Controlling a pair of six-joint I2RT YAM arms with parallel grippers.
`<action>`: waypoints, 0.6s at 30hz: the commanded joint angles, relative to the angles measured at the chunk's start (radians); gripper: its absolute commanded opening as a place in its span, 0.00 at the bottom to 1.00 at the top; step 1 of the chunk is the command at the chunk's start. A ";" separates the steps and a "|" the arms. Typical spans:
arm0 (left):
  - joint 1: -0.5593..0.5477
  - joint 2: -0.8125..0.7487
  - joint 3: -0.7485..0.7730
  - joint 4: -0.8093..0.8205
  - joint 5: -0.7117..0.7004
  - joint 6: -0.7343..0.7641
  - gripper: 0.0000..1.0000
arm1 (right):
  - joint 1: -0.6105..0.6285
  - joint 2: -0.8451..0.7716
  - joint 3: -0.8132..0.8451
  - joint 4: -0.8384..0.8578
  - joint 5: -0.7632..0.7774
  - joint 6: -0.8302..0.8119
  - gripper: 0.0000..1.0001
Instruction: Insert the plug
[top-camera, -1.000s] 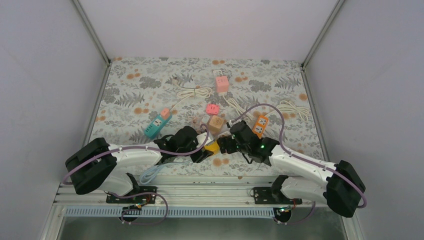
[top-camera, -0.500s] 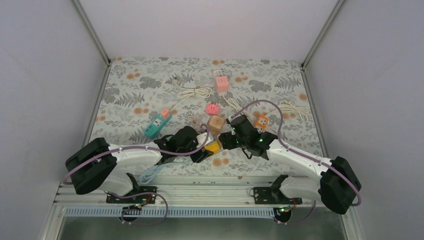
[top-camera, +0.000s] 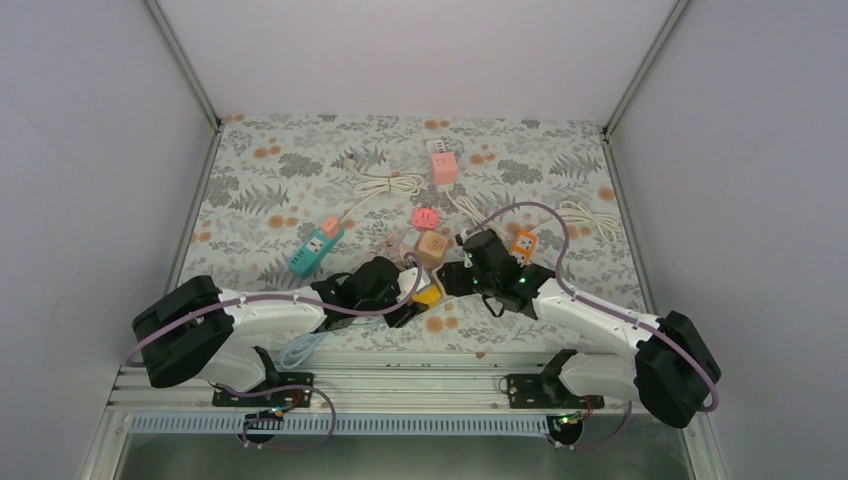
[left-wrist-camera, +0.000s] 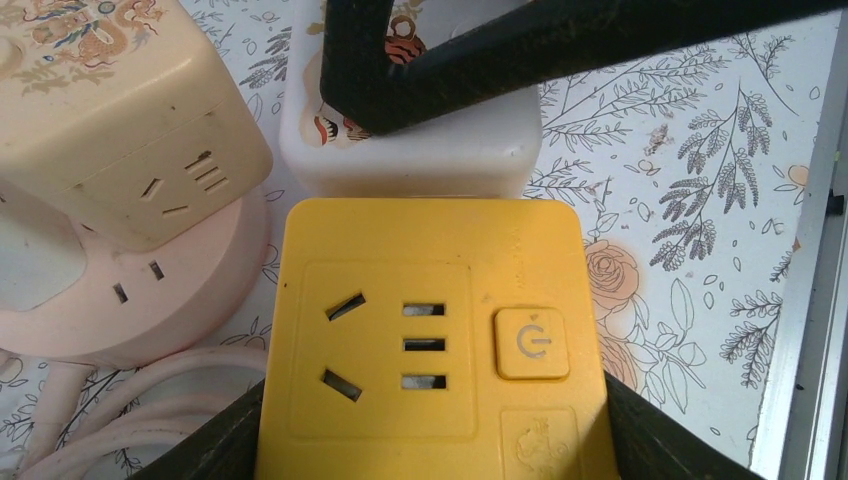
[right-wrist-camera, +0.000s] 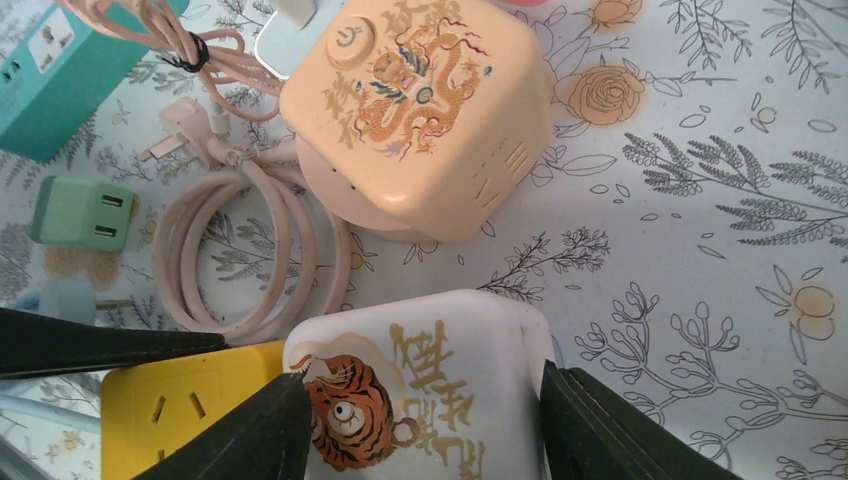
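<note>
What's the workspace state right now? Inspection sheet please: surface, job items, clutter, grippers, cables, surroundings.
Surface: floral cloth covers the table.
Job's things: yellow socket cube and white tiger block are butted side to side; prongs hidden.
Clutter: beige dragon cube, teal strip, orange strip, pink strip, green adapter.
Grippers: left gripper shut on the yellow socket cube; right gripper part open around the white tiger block.
Cables: pink coil beside the beige dragon cube; white cords loose farther back.
Surroundings: plain white walls; metal frame rails.
</note>
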 joint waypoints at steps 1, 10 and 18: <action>-0.009 0.031 -0.027 -0.015 -0.062 -0.003 0.58 | -0.033 -0.003 -0.076 -0.053 -0.095 0.080 0.59; -0.017 0.033 -0.019 -0.041 -0.116 -0.024 0.64 | -0.077 0.005 -0.174 -0.024 -0.213 0.160 0.60; -0.018 -0.039 -0.009 0.012 -0.110 -0.049 0.87 | -0.112 -0.076 -0.161 0.058 -0.200 0.159 0.66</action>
